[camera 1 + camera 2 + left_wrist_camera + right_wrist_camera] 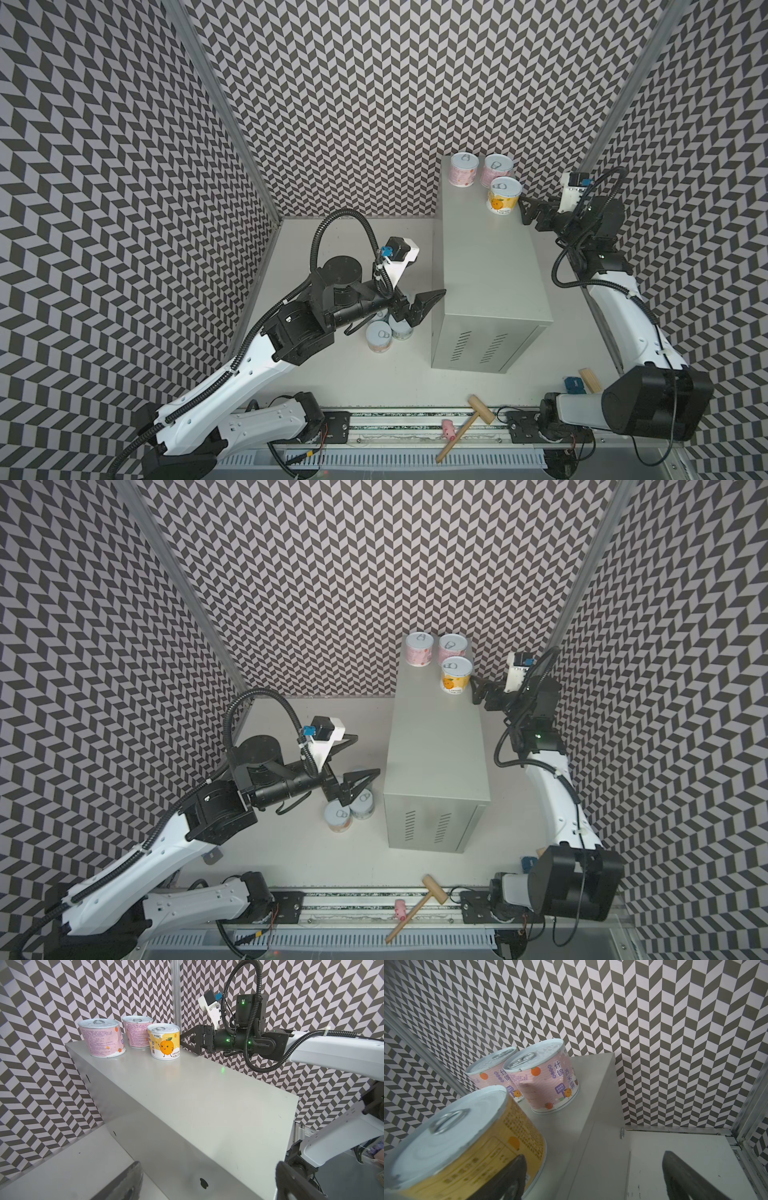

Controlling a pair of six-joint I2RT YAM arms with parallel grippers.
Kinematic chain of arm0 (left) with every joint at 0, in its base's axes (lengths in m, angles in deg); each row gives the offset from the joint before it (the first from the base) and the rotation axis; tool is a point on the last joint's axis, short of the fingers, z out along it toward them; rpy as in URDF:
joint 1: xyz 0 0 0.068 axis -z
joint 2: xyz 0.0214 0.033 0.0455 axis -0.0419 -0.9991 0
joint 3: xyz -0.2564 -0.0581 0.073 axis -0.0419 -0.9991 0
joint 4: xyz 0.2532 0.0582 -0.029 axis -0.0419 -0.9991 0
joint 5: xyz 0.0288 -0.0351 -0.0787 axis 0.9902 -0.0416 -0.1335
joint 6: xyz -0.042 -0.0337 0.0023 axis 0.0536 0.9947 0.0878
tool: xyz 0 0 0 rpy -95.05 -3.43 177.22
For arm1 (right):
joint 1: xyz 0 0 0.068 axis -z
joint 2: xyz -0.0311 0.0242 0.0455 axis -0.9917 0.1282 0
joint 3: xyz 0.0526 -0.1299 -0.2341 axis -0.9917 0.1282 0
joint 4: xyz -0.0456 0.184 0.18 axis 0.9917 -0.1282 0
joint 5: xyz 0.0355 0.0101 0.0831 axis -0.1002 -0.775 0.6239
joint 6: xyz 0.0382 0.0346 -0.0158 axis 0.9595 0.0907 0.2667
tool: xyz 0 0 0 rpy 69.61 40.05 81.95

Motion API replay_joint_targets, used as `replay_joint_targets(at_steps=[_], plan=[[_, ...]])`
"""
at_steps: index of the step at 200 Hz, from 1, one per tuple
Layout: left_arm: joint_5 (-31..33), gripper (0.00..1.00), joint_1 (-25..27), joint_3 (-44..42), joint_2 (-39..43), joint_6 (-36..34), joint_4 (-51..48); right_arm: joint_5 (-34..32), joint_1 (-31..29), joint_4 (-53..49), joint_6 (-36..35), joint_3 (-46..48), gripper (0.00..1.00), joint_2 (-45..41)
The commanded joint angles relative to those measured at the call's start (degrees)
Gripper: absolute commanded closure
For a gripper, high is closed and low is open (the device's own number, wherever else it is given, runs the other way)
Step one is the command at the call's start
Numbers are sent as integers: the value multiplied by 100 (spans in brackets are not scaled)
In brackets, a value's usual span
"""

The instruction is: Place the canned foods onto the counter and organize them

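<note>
Evidently, three of the canned foods were found upright at the far end of the grey cabinet [486,266]: a pink can [463,169] and a second pink can [498,170] side by side by the wall, and an orange can [503,196] just in front of the second. At least two more cans [379,336] were seen down on the white tabletop [374,382], close together near the cabinet's foot and partly hidden beneath the left arm; whether others lay under it could not be told.

The right gripper [524,211] was held wide open just beside the orange can, with nothing between its jaws; in the right wrist view one finger [508,1178] was seen in front of the can's wall, and contact could not be settled. The left gripper [430,302] was likewise spread wide and empty, above the low cans and close to the cabinet's side.

The cans were judged rigid and, if full, fairly heavy for their size, with smooth labels that could slip under a light pinch. A dent was noted in one pink can's wall, so the thin metal was taken to give under hard squeezing. Hold was best taken from the side, across the round wall at about mid-height, with the jaws near full spread; the pull-tab lid was thought a poor place for a grip.
</note>
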Motion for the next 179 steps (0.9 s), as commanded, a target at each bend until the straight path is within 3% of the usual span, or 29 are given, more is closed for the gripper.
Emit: replay_joint_targets(at_steps=[1, 67, 179], plan=[[3, 0, 50, -2, -16, -37, 2, 85, -58, 245, -59, 51, 1, -57], [33, 0, 69, -38, -9, -10, 33, 142, -115, 244, -58, 58, 1, -75], [237, 0, 77, -15, -29, 42, 12, -323, -154, -1, -116, -60, 1, -205]])
